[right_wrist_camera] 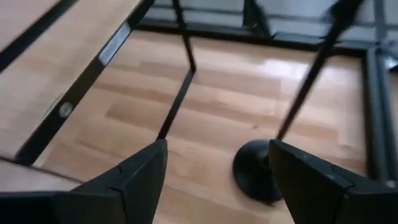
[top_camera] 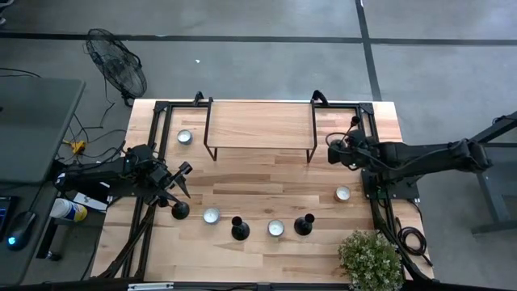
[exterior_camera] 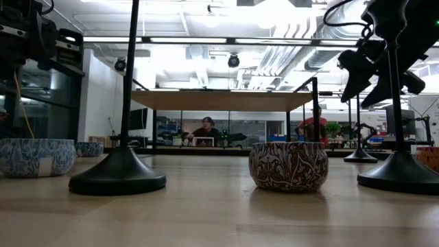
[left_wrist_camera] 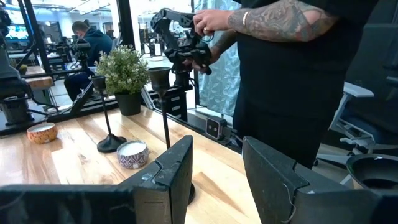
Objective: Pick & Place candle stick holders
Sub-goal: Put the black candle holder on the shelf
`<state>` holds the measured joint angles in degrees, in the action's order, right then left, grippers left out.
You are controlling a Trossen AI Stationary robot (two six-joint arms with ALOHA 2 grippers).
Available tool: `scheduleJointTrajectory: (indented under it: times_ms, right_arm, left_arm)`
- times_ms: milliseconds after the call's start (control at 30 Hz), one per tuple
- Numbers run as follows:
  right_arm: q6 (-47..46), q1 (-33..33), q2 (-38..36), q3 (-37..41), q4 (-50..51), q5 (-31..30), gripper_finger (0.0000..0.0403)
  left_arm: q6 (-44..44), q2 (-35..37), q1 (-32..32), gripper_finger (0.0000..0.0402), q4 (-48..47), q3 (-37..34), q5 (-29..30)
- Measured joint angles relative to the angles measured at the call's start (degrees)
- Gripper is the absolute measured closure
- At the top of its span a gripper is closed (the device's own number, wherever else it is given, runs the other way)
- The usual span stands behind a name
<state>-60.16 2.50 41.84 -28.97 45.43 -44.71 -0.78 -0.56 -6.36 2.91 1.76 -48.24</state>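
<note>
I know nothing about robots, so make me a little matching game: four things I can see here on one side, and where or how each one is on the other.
Things:
1. potted plant
2. fan
3. wooden shelf
4. right gripper

Places or states:
A. on the floor, off the table
B. open, over a candlestick holder
C. on a table corner, on the right arm side
D. standing on thin black legs on the table

Pairs: 1-C, 2-A, 3-D, 4-B

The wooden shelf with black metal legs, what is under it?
Under the raised wooden shelf with black legs the high view shows nothing, because its board covers the table there. From table height, the space beneath looks bare, only the room beyond showing through.
</note>
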Motion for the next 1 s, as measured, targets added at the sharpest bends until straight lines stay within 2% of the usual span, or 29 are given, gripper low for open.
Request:
scheduleJointTrajectory:
  times_ms: [167, 367, 567, 1000]
  right_arm:
    - [0.3, 0.5, -4.3, 1.4, 0.7, -3.7, 0.013]
    - [5.4, 0.9, -4.2, 4.0, -5.0, -6.6, 0.013]
    - [6.9, 2.4, -3.6, 4.1, -7.1, -14.8, 0.013]
    - [8.8, 5.8, -3.1, 4.1, -9.7, -15.2, 0.014]
  left_arm:
    - [0.0, 0.0, 0.0, 0.0264, 0.0, 0.0, 0.0]
    - [0.0, 0.0, 0.0, 0.0264, 0.0, 0.0, 0.0]
    - [0.0, 0.0, 0.0, 0.0264, 0.0, 0.0, 0.0]
    - [0.0, 0.0, 0.0, 0.0264, 0.0, 0.0, -0.3]
